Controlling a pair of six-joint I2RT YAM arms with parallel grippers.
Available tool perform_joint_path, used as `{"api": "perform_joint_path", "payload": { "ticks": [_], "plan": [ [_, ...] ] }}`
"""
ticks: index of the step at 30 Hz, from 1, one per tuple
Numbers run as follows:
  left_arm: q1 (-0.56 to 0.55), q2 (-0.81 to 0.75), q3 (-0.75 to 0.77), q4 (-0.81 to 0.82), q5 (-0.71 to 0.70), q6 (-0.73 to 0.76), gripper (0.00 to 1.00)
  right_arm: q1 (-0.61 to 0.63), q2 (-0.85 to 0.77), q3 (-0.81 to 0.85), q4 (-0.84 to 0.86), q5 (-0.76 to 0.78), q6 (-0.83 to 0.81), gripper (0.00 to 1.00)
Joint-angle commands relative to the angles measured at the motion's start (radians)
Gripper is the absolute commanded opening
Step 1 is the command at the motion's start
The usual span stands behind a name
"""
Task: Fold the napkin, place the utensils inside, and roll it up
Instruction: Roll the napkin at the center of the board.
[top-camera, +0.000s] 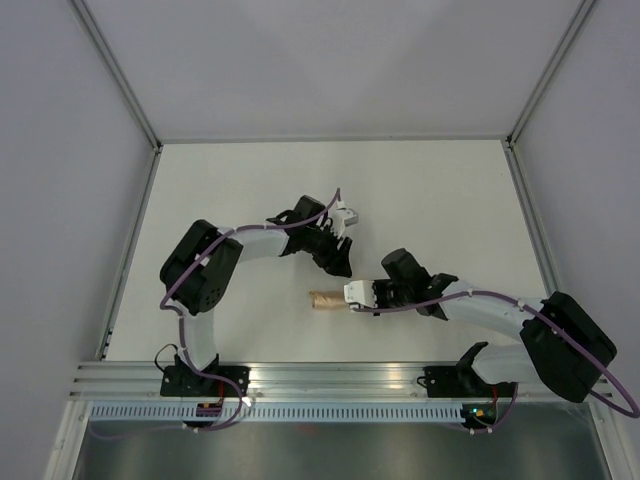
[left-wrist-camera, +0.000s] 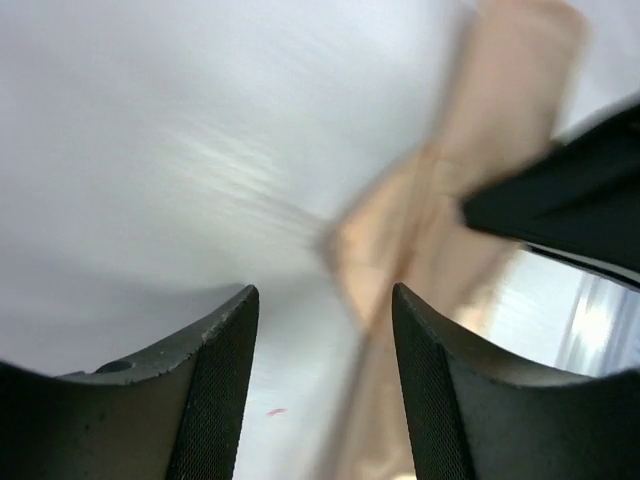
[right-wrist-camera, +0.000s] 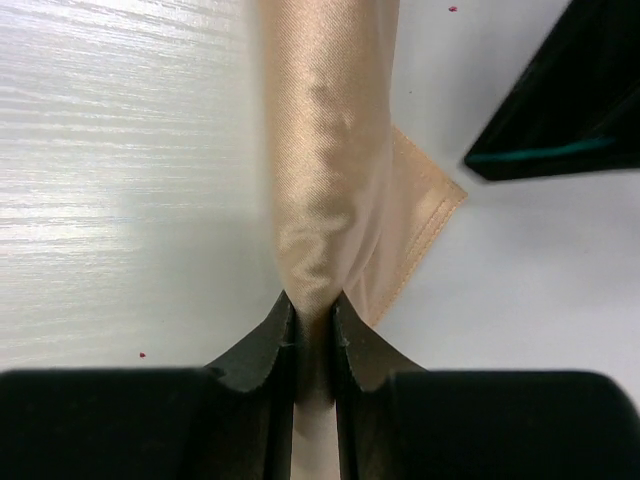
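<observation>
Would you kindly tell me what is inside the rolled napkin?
Only the outer peach cloth of the napkin and one loose corner show, with the right gripper pinching the roll near its middle. Whatever lies inside is covered by the wraps; no utensil shows.

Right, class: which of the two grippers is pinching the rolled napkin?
The right gripper: its jaws pinch the napkin, while the left gripper stands open.
</observation>
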Motion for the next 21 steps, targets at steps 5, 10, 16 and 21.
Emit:
{"api": "perform_joint_path", "payload": {
  "ticks": [5, 10, 16, 21],
  "plan": [
    [0.101, -0.259, -0.233, 0.344, -0.528, -0.169, 0.65, -0.050, 0.100, 0.106, -0.179, -0.113, 0.000, 0.15],
    [0.103, -0.431, -0.370, 0.489, -0.726, -0.223, 0.66, -0.117, 0.200, 0.224, -0.297, -0.189, -0.037, 0.15],
    [0.091, -0.655, -0.547, 0.666, -0.800, -0.251, 0.68, -0.211, 0.419, 0.419, -0.498, -0.289, -0.110, 0.15],
    [0.007, -0.741, -0.634, 0.744, -0.844, -0.096, 0.67, -0.239, 0.582, 0.571, -0.661, -0.341, -0.171, 0.15]
  ]
}}
